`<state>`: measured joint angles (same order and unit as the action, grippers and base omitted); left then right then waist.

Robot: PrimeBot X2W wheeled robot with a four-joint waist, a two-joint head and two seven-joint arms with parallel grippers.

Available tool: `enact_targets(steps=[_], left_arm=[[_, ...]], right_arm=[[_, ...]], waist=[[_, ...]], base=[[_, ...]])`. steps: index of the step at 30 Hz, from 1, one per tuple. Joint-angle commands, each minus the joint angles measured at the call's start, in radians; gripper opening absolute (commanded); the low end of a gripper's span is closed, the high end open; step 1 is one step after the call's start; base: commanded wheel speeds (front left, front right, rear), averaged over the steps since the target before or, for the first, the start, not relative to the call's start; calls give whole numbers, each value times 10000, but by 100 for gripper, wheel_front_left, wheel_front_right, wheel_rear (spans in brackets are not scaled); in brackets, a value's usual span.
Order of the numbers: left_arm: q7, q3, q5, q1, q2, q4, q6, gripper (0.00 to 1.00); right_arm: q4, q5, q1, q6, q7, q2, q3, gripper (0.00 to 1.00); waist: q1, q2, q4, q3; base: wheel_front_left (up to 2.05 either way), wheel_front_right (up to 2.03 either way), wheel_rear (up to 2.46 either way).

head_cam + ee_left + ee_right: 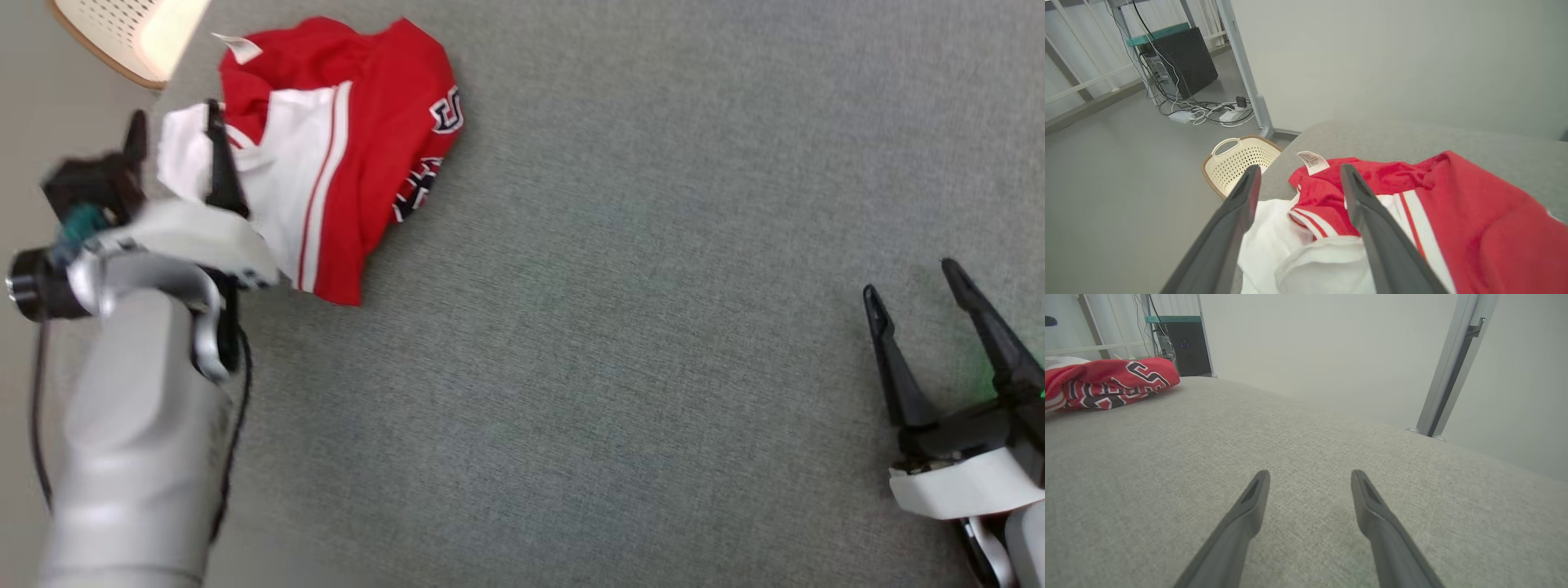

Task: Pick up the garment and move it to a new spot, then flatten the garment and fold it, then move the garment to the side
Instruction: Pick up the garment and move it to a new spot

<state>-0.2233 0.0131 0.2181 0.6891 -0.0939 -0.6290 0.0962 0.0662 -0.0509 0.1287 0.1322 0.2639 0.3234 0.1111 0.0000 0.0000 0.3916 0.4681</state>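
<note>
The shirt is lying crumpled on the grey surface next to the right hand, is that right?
No: the shirt lies crumpled on the grey surface next to the left hand, not the right hand; the head view shows it.

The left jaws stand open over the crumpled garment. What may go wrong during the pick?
1. The garment lies bunched in layers; the open left jaws, over its white part, may pinch only one fold and lift it twisted.
2. It sits near the edge of the grey surface, a basket on the floor beyond; a push might slide it off.
</note>
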Motion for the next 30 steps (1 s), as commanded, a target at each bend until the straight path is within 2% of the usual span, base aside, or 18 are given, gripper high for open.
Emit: enact_targets(steps=[1,3,7,13,14,15,19,24,30], left_arm=[[721,-166,218,903,-242,-1078,-60,100],[1119,-187,330,1180,-300,-1600,-134,100],[2311,-214,671,2003,-566,-3080,-685,100],[2690,-275,1055,2191,-656,-4357,-1328,100],[2671,-269,1103,2193,-625,-4527,-1421,46],[2610,-272,1155,2187,-587,-4662,-1497,0],[1744,-266,1199,2125,-686,-4876,-1696,0],[198,-259,1094,2077,-1064,-4591,-1771,0],[-299,-35,936,1771,-1397,-3371,-1998,0]], right_arm=[[-10,26,165,-29,2,149,-72,100],[-41,32,196,-29,-1,182,-87,100],[-78,48,297,-31,-20,138,-100,100],[-171,-20,375,-31,-40,-47,-113,100],[-199,-44,393,-31,-40,-72,-97,100],[-220,-56,411,-31,-40,-97,-90,100],[-219,-109,485,-28,-28,-285,55,100],[-99,-221,549,-28,6,-647,205,100],[173,-390,405,-28,4,-1315,333,100]], waist=[[0,0,-378,616],[0,0,-434,699],[0,0,-676,882],[0,0,-947,969],[0,0,-983,958],[0,0,-1017,929],[0,0,-1170,588],[0,0,-1500,-443],[0,0,-2111,-1952]], base=[[0,0,0],[0,0,0],[0,0,0],[0,0,0],[0,0,0],[0,0,0],[0,0,0],[0,0,0],[0,0,0]])
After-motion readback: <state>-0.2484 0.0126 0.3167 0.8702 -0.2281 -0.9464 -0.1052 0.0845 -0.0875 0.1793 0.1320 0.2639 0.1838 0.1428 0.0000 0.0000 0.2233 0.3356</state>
